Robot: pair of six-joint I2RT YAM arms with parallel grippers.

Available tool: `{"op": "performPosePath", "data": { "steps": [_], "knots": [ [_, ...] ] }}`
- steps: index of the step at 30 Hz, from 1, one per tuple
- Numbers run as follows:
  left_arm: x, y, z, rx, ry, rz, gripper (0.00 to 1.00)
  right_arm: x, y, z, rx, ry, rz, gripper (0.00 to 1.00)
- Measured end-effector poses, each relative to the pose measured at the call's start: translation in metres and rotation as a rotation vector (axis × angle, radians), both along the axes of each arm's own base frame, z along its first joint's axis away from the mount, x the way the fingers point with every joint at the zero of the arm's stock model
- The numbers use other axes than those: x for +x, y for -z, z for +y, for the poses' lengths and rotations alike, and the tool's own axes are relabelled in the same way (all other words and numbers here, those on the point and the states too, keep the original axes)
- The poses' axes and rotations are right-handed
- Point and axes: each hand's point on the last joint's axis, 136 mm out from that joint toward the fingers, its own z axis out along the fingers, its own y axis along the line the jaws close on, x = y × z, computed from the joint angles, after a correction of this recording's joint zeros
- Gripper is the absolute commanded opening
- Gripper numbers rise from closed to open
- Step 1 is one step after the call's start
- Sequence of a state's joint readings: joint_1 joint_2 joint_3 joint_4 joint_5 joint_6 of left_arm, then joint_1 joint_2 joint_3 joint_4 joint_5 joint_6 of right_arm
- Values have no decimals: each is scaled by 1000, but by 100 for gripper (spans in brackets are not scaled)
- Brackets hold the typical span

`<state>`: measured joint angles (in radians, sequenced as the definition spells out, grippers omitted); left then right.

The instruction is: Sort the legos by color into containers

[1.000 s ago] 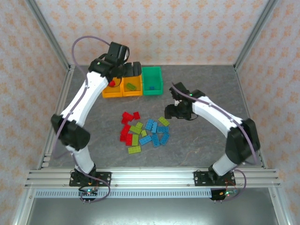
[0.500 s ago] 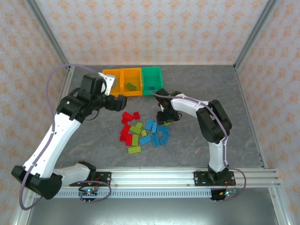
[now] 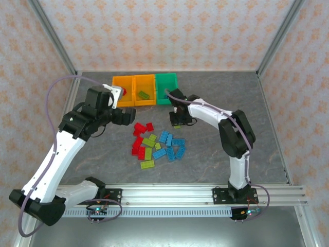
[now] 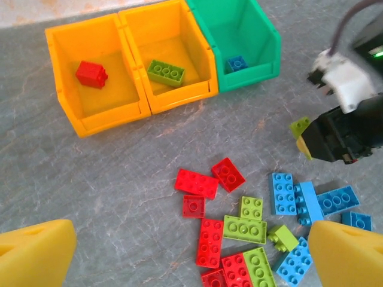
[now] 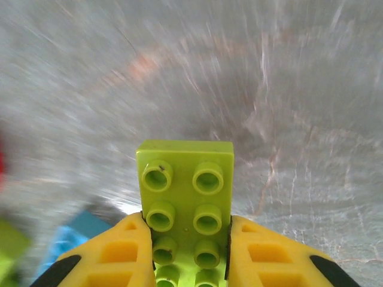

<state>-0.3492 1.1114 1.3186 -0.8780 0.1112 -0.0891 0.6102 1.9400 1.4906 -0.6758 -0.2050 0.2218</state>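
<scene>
- The right gripper (image 5: 185, 239) is clenched on a lime brick (image 5: 187, 179): its yellow pads (image 5: 116, 251) press the two long sides, studs facing the wrist camera
- From above, that gripper sits just in front of the green bin (image 3: 167, 76), between it and the loose pile of legos (image 3: 157, 144)
- The left gripper (image 4: 191, 257) hangs with its jaws spread wide, grasping nothing, high over the bare table in front of the orange bins
- Three bins stand side by side toward the back of the grey table (image 4: 90, 173) — the left orange bin (image 4: 66, 113) holds a red brick (image 4: 91, 73), the middle orange bin (image 4: 179, 98) a green brick (image 4: 166, 72), the green bin a blue brick (image 4: 236, 63)
- Red, lime and blue pieces lie mixed in the pile, several touching
</scene>
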Motion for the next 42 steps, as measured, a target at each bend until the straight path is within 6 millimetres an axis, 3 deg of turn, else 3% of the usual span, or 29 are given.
{"op": "performPosePath", "data": {
  "steps": [6,10,13,18,20,24,28,34,38,42],
  "knots": [
    [25,-1,5,-90,-156,51,100,57,-101,41,289,125,-269,25],
    [25,15,15,-142,-278,139,100,96,-133,71,409,160,-351,26],
    [25,32,19,-156,-344,214,100,122,-129,94,454,167,-365,26],
    [25,50,15,-170,-363,274,100,164,-96,132,472,160,-368,29],
    [23,53,14,-171,-358,289,100,179,-81,146,470,158,-371,34],
    [20,59,15,-164,-357,304,100,198,-62,160,478,157,-378,54],
    [16,70,16,-150,-359,332,99,198,-58,160,465,151,-369,60],
    [16,82,11,-189,-394,381,83,181,-86,153,450,111,-342,62],
    [17,106,-7,-198,-417,445,79,136,-134,128,430,68,-287,66],
    [18,128,-49,-199,-399,485,77,56,-198,64,405,32,-300,73]
  ]
}}
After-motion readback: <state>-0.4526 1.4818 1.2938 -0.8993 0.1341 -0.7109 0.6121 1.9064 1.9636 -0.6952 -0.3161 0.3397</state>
